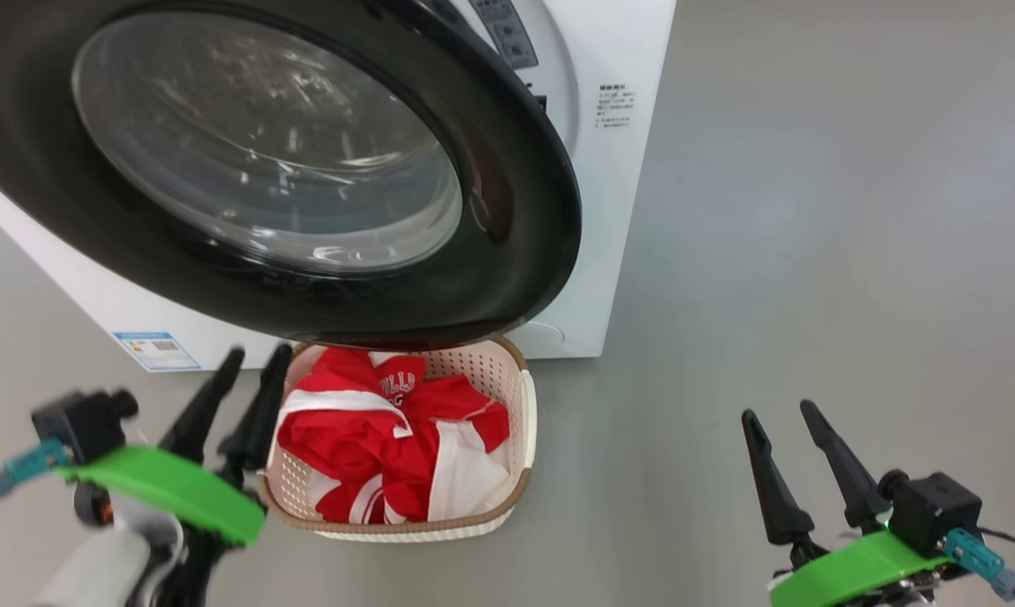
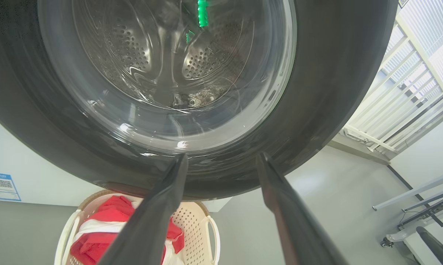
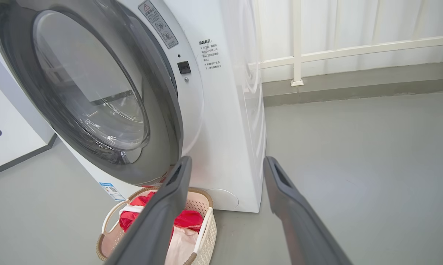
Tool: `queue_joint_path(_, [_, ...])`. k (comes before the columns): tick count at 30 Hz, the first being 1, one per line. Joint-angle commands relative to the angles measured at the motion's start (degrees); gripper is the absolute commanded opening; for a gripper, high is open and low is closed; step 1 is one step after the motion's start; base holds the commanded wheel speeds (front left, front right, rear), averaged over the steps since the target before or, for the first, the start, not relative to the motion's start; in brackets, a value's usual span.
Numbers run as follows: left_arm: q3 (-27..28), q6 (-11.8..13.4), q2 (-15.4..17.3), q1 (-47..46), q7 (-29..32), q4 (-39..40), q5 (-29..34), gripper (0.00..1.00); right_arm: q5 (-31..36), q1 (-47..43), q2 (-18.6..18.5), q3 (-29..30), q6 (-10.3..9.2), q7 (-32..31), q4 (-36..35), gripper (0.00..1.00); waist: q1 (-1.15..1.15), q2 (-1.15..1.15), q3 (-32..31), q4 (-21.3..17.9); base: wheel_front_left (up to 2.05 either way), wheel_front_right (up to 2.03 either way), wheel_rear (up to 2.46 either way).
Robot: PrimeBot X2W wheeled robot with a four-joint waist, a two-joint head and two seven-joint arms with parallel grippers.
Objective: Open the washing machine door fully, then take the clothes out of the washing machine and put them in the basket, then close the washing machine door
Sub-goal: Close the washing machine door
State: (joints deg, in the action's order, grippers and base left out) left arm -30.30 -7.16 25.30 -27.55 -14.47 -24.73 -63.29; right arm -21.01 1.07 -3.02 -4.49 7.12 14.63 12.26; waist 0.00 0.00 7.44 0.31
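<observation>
The washing machine (image 1: 621,211) is a white box, and its door (image 1: 520,253), black-rimmed with a glass bowl window, stands swung partway out from the front. Under the door's lower edge the cream basket (image 1: 526,421) sits on the floor with the red and white clothes (image 1: 364,438) piled in it. My left gripper (image 1: 255,358) is open at the basket's left side, fingers pointing up at the door, holding nothing. The left wrist view shows the left gripper (image 2: 221,157) close under the door rim (image 2: 335,92). My right gripper (image 1: 781,413) hangs open and empty over bare floor at the lower right.
Grey floor (image 1: 811,253) spreads to the right of the machine. A white railing (image 3: 354,48) runs along the wall behind it. A blue label (image 1: 155,351) marks the machine's lower front. Metal frame legs (image 2: 427,206) stand at the far right of the left wrist view.
</observation>
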Motion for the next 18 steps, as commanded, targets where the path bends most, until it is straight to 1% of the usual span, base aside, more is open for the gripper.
queue_joint_path(1, [2.96, -0.33, 1.84, 0.22, -0.52, 1.33, 1.23, 1.00, 0.06, -0.06, -0.47, -1.09, 0.36, 0.37, -1.21, 1.00, 0.00, 0.00, -0.78, 0.49, 0.00, 0.00, 0.00])
queue_joint_path(8, [8.37, -0.33, 0.52, 8.40, -0.52, 2.02, 7.20, 1.00, -0.50, -2.14, -1.44, -0.93, 0.36, 0.37, -0.95, 1.00, 0.00, 0.00, -2.91, 0.33, 0.00, 0.00, 0.00])
queue_joint_path(15, [16.31, -0.33, -1.54, 16.58, -0.52, 3.87, 13.15, 1.00, -1.15, -3.97, -2.23, -0.79, 0.36, 0.37, -0.83, 1.00, 0.00, 0.00, -4.66, -0.62, 0.00, 0.00, 0.00])
queue_joint_path(18, [20.66, -0.33, -3.02, 20.68, -0.52, 4.92, 17.48, 1.00, -1.47, -5.21, -2.64, -0.46, 0.36, 0.37, -0.75, 1.00, 0.00, 0.00, -5.64, -1.25, 0.00, 0.00, 0.00])
